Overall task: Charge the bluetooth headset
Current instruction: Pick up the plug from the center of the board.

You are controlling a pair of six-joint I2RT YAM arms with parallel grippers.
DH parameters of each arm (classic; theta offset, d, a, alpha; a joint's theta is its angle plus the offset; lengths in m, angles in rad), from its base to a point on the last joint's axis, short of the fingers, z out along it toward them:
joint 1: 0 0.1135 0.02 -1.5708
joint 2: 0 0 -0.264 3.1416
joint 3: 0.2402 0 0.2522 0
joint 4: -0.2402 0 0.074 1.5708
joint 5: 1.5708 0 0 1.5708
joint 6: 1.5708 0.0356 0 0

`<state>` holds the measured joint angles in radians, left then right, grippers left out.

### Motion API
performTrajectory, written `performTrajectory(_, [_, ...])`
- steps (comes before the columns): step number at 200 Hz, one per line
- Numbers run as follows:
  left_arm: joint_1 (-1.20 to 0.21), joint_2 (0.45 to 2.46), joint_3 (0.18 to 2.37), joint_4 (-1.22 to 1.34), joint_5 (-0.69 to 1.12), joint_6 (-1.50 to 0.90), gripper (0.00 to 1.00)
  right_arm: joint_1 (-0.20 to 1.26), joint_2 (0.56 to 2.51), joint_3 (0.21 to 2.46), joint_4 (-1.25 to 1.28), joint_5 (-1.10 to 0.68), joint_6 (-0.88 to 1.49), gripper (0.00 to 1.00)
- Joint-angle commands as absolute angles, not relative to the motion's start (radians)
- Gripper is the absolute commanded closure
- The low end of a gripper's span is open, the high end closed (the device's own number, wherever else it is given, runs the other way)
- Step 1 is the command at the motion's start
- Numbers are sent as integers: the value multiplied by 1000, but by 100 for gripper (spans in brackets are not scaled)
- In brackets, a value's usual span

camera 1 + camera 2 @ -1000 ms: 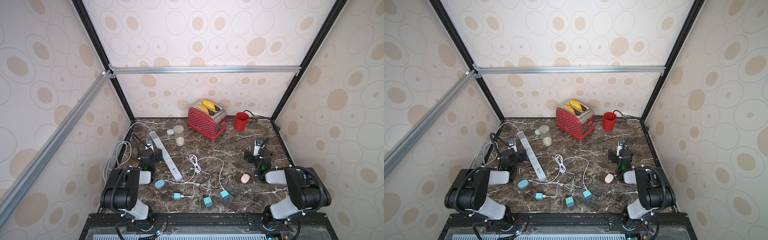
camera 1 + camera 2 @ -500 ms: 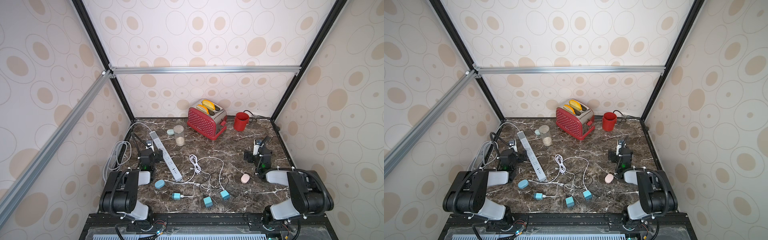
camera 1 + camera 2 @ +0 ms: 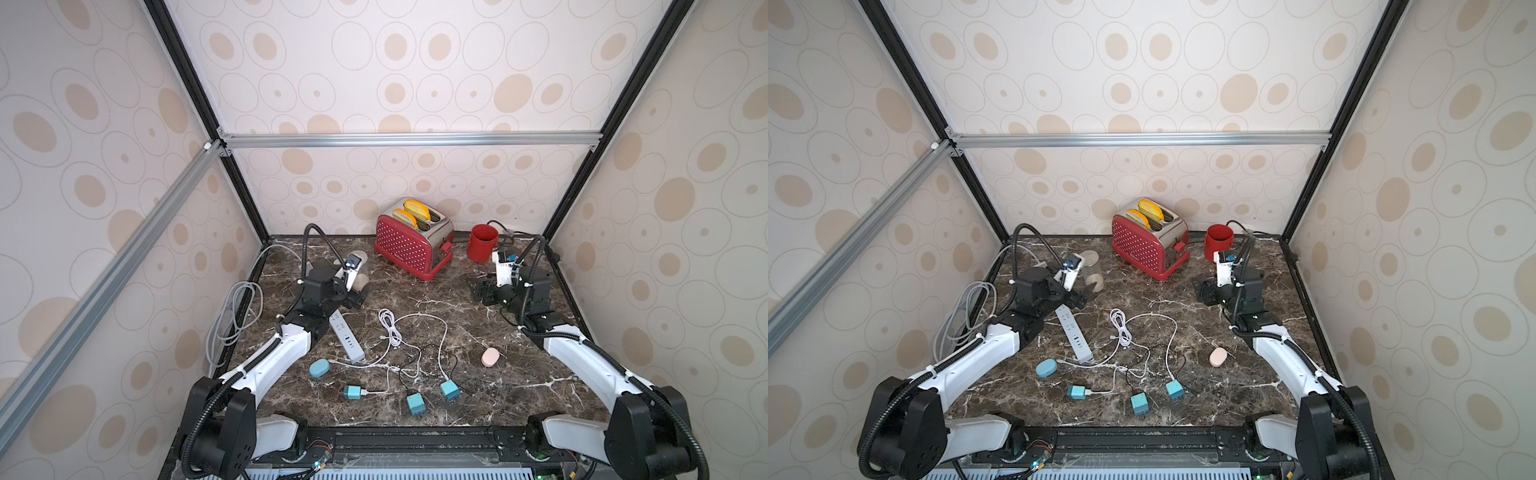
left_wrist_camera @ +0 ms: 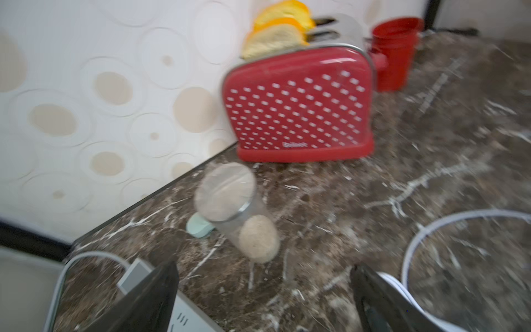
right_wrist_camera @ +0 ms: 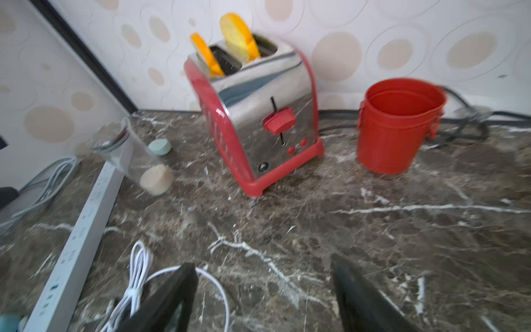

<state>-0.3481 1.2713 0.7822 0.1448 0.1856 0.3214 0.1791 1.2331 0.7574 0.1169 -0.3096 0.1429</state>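
Observation:
A blue oval headset case (image 3: 319,367) (image 3: 1046,367) lies near the front left of the marble table, beside the end of a white power strip (image 3: 347,336) (image 3: 1074,332). A pink oval case (image 3: 490,356) (image 3: 1218,356) lies to the right. A coiled white cable (image 3: 399,332) and three teal charger plugs (image 3: 416,404) lie between them. My left gripper (image 3: 355,297) (image 4: 264,287) hovers open over the strip's far end. My right gripper (image 3: 478,291) (image 5: 264,287) hovers open over bare marble, behind the pink case. Neither holds anything.
A red toaster (image 3: 411,245) with bread and a red cup (image 3: 482,243) stand at the back. A glass jar (image 4: 230,201) and a small mint puck (image 4: 198,227) sit just beyond the left gripper. A grey cord (image 3: 232,316) coils along the left wall.
Both arms have lifted from low at the table's sides and reached toward the back. The wrist views are blurred by motion. Nothing on the table has moved.

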Motion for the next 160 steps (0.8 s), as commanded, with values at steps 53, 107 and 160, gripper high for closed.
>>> performTrajectory(53, [-526, 1227, 954, -483, 248, 662, 17, 183, 1193, 757, -96, -551, 140, 30])
performTrajectory(107, [-571, 1324, 1127, -937, 163, 732, 32, 184, 1182, 738, -80, -647, 135, 34])
performTrajectory(160, [-610, 1235, 1038, -963, 183, 749, 33, 185, 1146, 698, -82, -624, 133, 34])
